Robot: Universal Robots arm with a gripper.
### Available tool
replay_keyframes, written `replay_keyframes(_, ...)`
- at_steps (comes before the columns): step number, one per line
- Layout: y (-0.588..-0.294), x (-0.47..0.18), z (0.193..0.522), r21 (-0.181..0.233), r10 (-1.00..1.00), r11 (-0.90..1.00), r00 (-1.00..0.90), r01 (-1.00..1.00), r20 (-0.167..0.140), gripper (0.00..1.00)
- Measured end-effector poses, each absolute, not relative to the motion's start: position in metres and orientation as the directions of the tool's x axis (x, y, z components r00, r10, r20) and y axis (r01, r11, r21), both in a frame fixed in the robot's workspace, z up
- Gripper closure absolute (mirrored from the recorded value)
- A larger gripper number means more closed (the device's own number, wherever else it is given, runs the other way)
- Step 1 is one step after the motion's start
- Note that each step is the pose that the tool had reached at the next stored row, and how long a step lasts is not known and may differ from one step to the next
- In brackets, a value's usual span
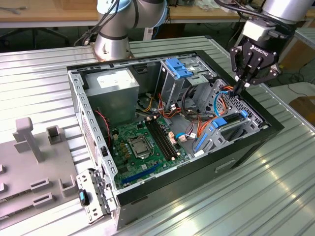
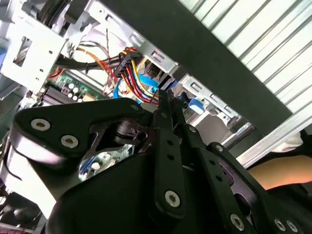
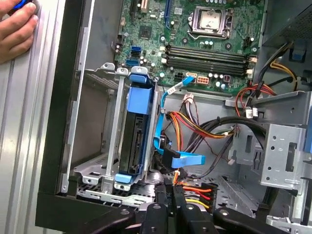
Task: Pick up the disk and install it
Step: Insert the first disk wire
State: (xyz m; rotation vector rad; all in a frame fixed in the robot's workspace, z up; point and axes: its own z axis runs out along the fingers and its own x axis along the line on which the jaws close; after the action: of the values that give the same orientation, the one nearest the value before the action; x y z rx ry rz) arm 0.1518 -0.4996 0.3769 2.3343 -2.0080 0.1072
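Open computer case (image 1: 197, 173) lay on a ribbed metal table (image 1: 268, 189). Inside were a green motherboard (image 1: 142, 142), a grey power-supply box (image 1: 115, 84) and a tangle of coloured cables (image 3: 200, 122). The disk (image 3: 138, 139) sat on edge in the metal drive cage (image 3: 111, 122) at the case's corner, blue rails either side, its face mostly hidden by cage bars. Gripper (image 1: 239, 87) hung just above that cage, fingers drawn together with a black cable connector between them, tips close to the cable connectors. A person's hand (image 3: 13, 30) lay outside the case wall, cut off at the frame edge
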Motion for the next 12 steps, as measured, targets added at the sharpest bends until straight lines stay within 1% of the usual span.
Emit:
replay_keyframes(2, -0.5012, 0.1518, 0.3758, 0.000, -0.987, -0.136, 0.136, -0.991, 0.084, 0.84)
replay_keyframes(7, -0.5021, 0.1520, 0.3722, -0.001, -0.994, -0.072, 0.072, -0.997, 0.081, 0.84)
replay_keyframes(9, -0.5021, 0.1520, 0.3709, -0.001, -0.997, -0.043, 0.043, -0.999, 0.071, 0.84)
replay_keyframes(10, -0.5021, 0.1520, 0.3707, -0.002, -0.997, -0.036, 0.036, -0.999, 0.062, 0.84)
replay_keyframes(11, -0.5021, 0.1521, 0.3706, -0.002, -0.999, -0.030, 0.030, -1.000, 0.035, 0.84)
replay_keyframes(12, -0.5022, 0.1521, 0.3706, -0.003, -0.999, -0.029, 0.029, -1.000, 0.018, 0.84)
